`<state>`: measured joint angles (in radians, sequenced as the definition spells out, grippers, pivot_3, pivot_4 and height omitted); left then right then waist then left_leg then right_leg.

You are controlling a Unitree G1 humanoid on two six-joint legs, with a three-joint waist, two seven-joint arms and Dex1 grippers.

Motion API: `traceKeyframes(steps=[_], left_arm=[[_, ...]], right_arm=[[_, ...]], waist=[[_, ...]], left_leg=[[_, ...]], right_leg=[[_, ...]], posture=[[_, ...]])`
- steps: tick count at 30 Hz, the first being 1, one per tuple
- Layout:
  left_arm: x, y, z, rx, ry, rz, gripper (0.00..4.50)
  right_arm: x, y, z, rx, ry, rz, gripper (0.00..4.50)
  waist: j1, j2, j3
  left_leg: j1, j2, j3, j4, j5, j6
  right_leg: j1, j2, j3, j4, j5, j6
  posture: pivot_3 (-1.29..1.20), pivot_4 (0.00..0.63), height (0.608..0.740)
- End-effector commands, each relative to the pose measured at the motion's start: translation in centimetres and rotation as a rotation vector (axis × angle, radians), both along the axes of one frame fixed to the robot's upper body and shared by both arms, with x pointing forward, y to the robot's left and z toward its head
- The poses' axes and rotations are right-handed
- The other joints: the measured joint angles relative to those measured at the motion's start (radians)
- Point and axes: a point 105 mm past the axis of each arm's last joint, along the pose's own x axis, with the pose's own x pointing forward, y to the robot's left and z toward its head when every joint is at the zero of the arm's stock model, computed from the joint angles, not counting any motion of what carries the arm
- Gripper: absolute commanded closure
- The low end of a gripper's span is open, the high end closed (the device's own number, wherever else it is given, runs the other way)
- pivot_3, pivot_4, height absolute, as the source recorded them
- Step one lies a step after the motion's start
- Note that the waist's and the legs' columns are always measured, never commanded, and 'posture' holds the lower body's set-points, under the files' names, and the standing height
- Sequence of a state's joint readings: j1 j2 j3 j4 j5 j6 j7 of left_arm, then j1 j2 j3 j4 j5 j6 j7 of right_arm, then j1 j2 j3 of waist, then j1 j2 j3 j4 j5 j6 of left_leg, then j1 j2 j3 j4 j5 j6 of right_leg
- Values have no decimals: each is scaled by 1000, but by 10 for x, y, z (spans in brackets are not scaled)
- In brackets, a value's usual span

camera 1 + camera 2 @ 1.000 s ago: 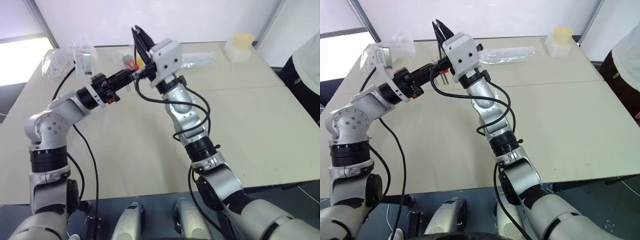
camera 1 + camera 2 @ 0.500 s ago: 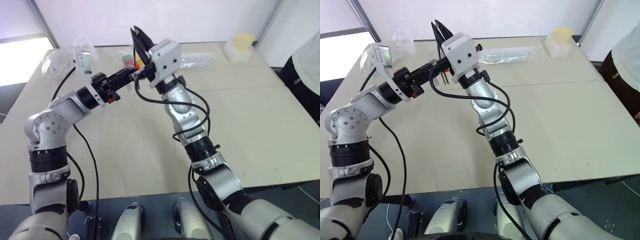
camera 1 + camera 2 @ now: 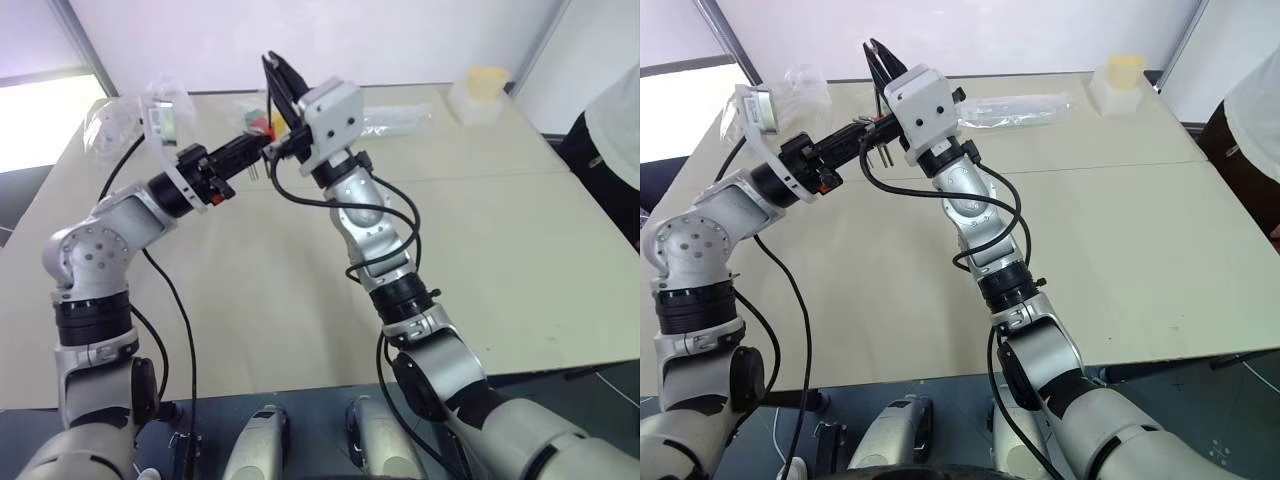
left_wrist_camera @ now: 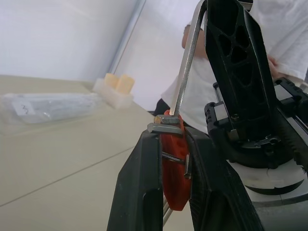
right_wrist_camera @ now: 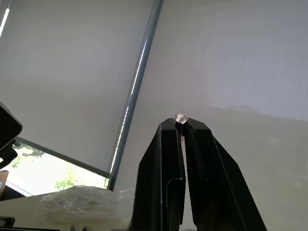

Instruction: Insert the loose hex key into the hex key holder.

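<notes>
Hex key holder (image 4: 173, 173), a small orange-red block, is held pinched between the two black fingers of the left gripper (image 4: 174, 159), raised well above the table (image 3: 480, 230); thin metal keys are seen sticking from it. Loose hex key (image 4: 186, 67) is seen in the left wrist view as a thin steel rod running from the right gripper's finger down to the holder's top edge, where its lower end touches or sits just at the block; whether it has entered a slot cannot be told. Right gripper (image 5: 182, 126) is pressed together on the rod, whose end shows as a small bright tip between the fingertips. In the head views both grippers are met in mid-air, approx. over the far left part of the table. Versus a second ago, the left forearm is seen shifted a little outward and the wrist slightly re-angled, while the right arm is unchanged: judged as a fine alignment of holder to key, w/ insertion not yet visibly done. Farther back, clear plastic bags (image 3: 1025, 105) and a pale yellow container (image 3: 482, 90) lie on the table; at the right edge, part of a person (image 3: 615, 130) in white is seen.
</notes>
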<state>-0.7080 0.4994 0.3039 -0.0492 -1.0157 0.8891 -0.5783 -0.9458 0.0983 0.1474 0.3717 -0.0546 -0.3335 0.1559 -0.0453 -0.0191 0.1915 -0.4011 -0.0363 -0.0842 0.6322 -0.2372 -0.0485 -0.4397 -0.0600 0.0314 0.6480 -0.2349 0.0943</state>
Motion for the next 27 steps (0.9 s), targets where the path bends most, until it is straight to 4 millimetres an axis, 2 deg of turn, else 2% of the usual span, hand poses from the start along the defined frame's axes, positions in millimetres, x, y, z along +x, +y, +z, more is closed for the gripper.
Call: traceKeyframes(steps=[1, 7, 15, 21, 24, 27], left_arm=[[-10, 3, 20, -24, -79, -10, 4279], [-9, 4, 22, -44, -68, -9, 4279], [-7, 4, 20, -46, -48, -13, 4279], [-7, 5, 19, -42, -45, -16, 4279], [-7, 5, 19, -40, -45, -17, 4279], [-8, 5, 19, -38, -44, -18, 4279]], right_arm=[[-9, 2, 14, 18, -56, 18, 4469], [-14, 5, 15, -12, -89, 29, 4469], [-34, 16, 13, -81, -173, 84, 4469], [-36, 18, 8, -101, -168, 94, 4469], [-36, 18, 7, -103, -161, 98, 3419], [-34, 20, 3, -116, -145, 105, 1915]], waist=[[0, 0, 0], [0, 0, 0], [0, 0, 0], [0, 0, 0], [-1, 0, 0], [0, 0, 0]], left_leg=[[0, 0, 0, 0, 0, 0], [0, 0, 0, 0, 0, 0], [0, 0, 0, 0, 0, 0], [0, 0, 0, 0, 0, 0], [0, 0, 0, 0, 0, 0], [0, 0, 0, 0, 0, 0]], right_leg=[[0, 0, 0, 0, 0, 0], [0, 0, 0, 0, 0, 0], [0, 0, 0, 0, 0, 0], [0, 0, 0, 0, 0, 0], [0, 0, 0, 0, 0, 0], [0, 0, 0, 0, 0, 0]], posture=[[0, 150, 740], [0, 150, 740], [0, 150, 740], [0, 150, 740], [0, 150, 740], [0, 150, 740]])
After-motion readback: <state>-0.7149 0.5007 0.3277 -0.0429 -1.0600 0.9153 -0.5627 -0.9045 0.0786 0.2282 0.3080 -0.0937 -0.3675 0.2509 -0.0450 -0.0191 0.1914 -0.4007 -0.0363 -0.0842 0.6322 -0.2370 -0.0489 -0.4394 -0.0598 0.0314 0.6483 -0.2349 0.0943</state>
